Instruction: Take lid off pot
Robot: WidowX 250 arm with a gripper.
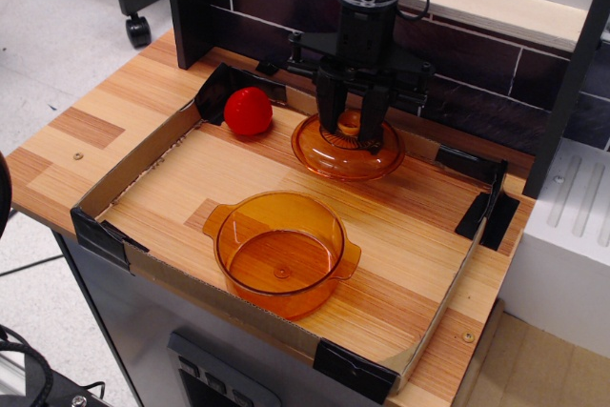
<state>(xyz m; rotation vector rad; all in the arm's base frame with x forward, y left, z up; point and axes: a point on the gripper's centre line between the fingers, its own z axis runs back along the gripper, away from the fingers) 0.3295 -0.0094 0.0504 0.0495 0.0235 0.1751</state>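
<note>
Wooden tabletop, bounded by a low cardboard wall with black corner pieces, carries all the objects; a dark tiled backsplash runs along its far edge.

Task status: the lid is already off the pot. The pot stands open and empty near the front edge, roughly centred, with nothing over it. The lid sits well apart from it, close to the far edge, and appears to rest on or just above the tabletop; contact cannot be confirmed.

Gripper: the arm descends vertically over the lid, and the fingers straddle the central knob. The gap between them is narrow. Whether they are clamped on the knob or have just released it cannot be told.

Remaining work, as a judgement: release the knob if it is held, then retract straight up.

Clearances: a red ball lies in the far left corner, near the lid but not touching it. The cardboard wall stands just behind the lid, so backward travel is restricted. Open tabletop lies to the right of the lid and between lid and pot. The vertical path is unobstructed.
</note>
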